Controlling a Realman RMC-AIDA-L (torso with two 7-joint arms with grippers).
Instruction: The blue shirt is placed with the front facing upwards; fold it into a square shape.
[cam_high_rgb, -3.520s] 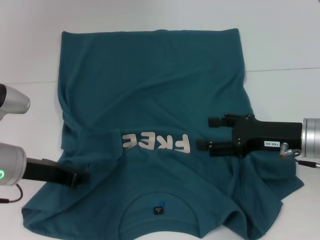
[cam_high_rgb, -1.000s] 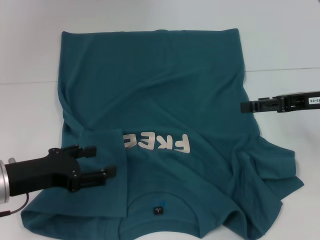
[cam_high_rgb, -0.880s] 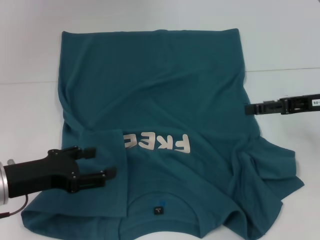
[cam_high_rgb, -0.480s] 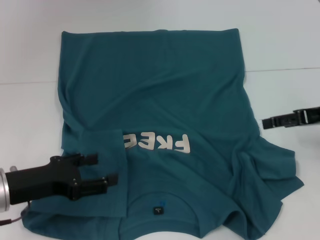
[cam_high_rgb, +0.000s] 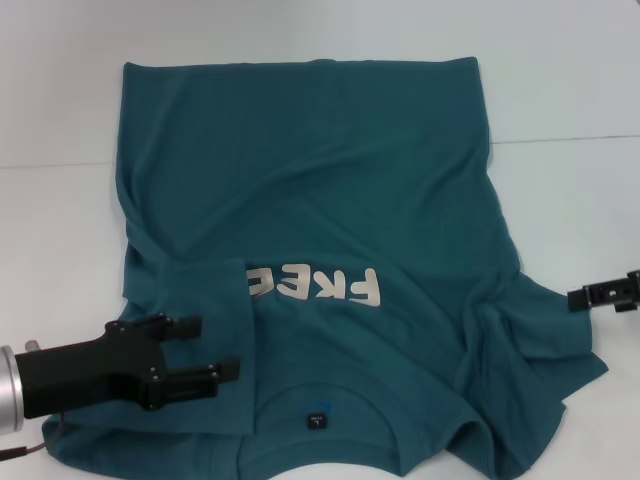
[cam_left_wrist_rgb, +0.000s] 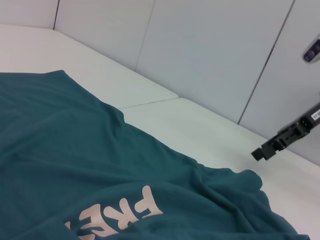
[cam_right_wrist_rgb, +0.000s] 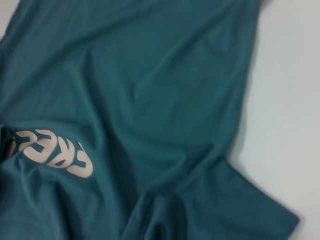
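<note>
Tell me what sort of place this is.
Probably a robot test bench, not a home: a bare white table, plain pale wall panels, and only the blue shirt laid out between the left gripper and right gripper.

You see the blue shirt (cam_left_wrist_rgb: 90, 165) spread across the white table (cam_left_wrist_rgb: 200, 135), its cloth rumpled in soft folds, with one bunched ridge rising near the table's bare part. Pale lettering (cam_left_wrist_rgb: 117, 217) reads partly, "FRE" being what you can make out. A thin seam (cam_left_wrist_rgb: 150, 102) crosses the table top just beyond the shirt's edge. Past the cloth, the right claw (cam_left_wrist_rgb: 260, 152) hangs above the bare table, close to the shirt. Pale wall panels (cam_left_wrist_rgb: 210, 50) stand behind the table.
</note>
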